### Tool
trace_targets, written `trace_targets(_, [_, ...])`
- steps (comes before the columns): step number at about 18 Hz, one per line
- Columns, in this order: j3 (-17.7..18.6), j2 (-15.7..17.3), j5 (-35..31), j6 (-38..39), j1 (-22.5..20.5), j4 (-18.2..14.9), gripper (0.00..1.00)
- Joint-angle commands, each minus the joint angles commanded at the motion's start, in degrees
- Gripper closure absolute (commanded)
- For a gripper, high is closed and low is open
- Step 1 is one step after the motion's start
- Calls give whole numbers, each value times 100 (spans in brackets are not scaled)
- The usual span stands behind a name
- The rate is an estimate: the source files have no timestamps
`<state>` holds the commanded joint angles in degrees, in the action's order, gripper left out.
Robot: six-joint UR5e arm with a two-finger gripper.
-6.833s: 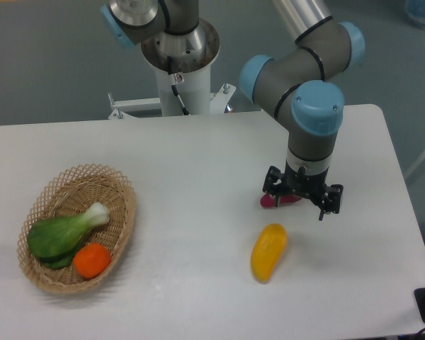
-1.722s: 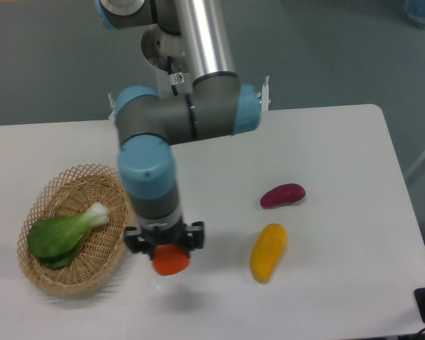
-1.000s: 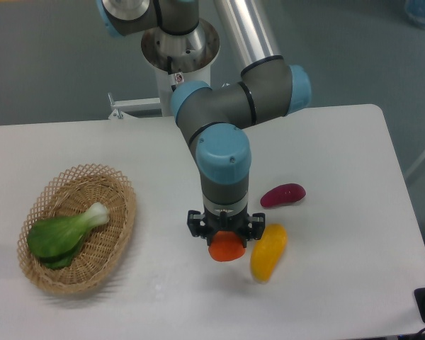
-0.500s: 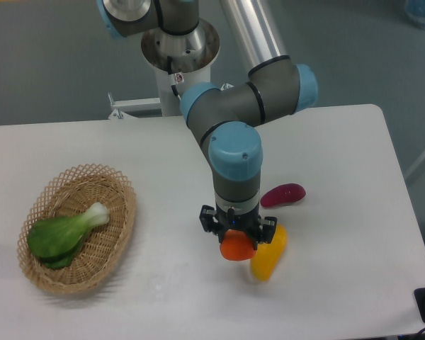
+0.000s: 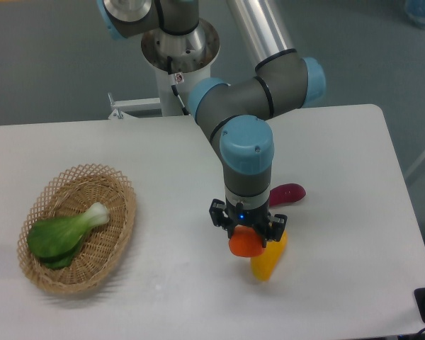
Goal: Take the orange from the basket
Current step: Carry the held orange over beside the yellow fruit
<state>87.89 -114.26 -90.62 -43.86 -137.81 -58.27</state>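
My gripper is shut on the orange, a small round orange-red fruit held above the table near the middle right. The orange hangs just left of and partly in front of the yellow fruit. The woven wicker basket lies far to the left on the table, well apart from the gripper. Only a green leafy vegetable lies in it.
A dark red-purple fruit lies just behind and right of the gripper, partly hidden by the arm's wrist. The robot's base column stands at the table's back edge. The table's right edge runs near x 600.
The arm has carried the orange out of the basket and rightward across the table. Over the last second it has drifted further right and slightly toward the back, up against the yellow fruit.
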Motion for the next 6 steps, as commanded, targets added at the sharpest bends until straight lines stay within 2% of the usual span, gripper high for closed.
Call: trace_targets(6, [149,62,-105,-141,-79,-27,28])
